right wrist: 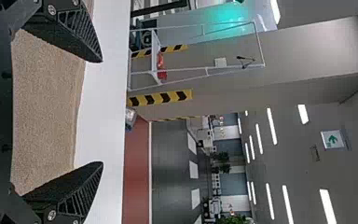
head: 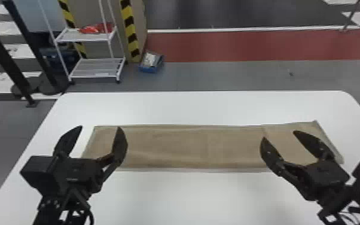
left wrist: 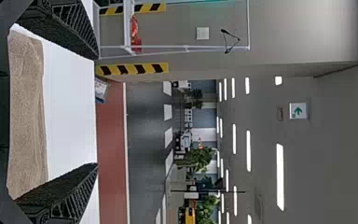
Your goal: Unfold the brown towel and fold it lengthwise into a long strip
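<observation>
The brown towel (head: 188,146) lies as a long flat strip across the white table, running left to right, with its right end slightly skewed. Over its left end is my left gripper (head: 100,131), fingers spread with nothing between them. My right gripper (head: 279,134) is over the right part, also spread and holding nothing. In the left wrist view the towel (left wrist: 28,116) spans the space behind the left gripper (left wrist: 98,111). The right wrist view has the towel (right wrist: 46,112) beyond the base of the right gripper (right wrist: 102,112).
The white table (head: 203,106) extends around the towel on all sides. Past its far edge, on the floor, stand a white shelf rack (head: 97,67) and a blue box (head: 152,62); black posts rise beyond the left side.
</observation>
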Controlling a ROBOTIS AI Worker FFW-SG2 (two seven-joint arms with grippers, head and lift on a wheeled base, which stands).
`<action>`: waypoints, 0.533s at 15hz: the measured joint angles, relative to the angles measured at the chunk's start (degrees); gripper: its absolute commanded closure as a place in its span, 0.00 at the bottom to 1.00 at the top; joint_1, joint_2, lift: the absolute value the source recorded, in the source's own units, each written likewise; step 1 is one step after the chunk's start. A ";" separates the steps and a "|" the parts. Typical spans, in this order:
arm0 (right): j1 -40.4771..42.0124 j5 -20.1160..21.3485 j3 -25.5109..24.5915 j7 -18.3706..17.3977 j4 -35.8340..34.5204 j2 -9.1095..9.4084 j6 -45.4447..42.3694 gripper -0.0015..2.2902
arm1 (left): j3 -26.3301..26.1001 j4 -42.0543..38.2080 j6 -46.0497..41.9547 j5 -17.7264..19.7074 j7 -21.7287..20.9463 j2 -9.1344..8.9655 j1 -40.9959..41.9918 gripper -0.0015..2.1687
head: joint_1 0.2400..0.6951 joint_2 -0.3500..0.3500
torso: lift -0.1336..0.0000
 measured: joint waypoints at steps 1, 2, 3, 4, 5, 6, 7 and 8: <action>0.27 0.00 0.44 -0.10 -0.28 0.04 -0.74 0.05 | -0.02 -0.18 -0.07 0.20 0.00 -0.01 0.17 0.03 | 1.00 0.63 | 0.08; 0.68 0.00 0.82 -0.40 -0.60 0.19 -1.74 0.05 | -0.08 -0.30 -0.13 0.36 0.00 -0.01 0.31 0.03 | 1.00 0.63 | 0.08; 1.00 -0.01 1.07 -1.21 -0.83 0.36 -2.38 0.06 | -0.12 -0.34 -0.16 0.42 0.00 0.00 0.37 0.03 | 1.00 0.64 | 0.08; 1.34 -0.10 1.26 -2.69 -1.01 0.48 -2.81 0.06 | -0.14 -0.35 -0.17 0.44 0.00 0.00 0.40 0.03 | 1.00 0.63 | 0.08; 1.63 -0.35 1.31 -4.17 -1.08 0.54 -2.93 0.06 | -0.15 -0.40 -0.17 0.44 0.00 0.01 0.42 0.03 | 1.00 0.62 | 0.08; 1.82 -0.62 1.29 -5.30 -1.12 0.55 -2.87 0.06 | -0.13 -0.46 -0.18 0.44 0.00 0.01 0.45 0.03 | 1.00 0.62 | 0.08; 2.03 -1.00 1.21 -6.11 -1.21 0.55 -2.71 0.06 | -0.06 -0.53 -0.18 0.44 0.00 0.01 0.53 0.03 | 1.00 0.61 | 0.08; 2.30 -1.34 1.07 -6.37 -1.45 0.55 -2.71 0.06 | 0.00 -0.68 -0.18 0.44 0.00 0.01 0.69 0.03 | 1.00 0.61 | 0.08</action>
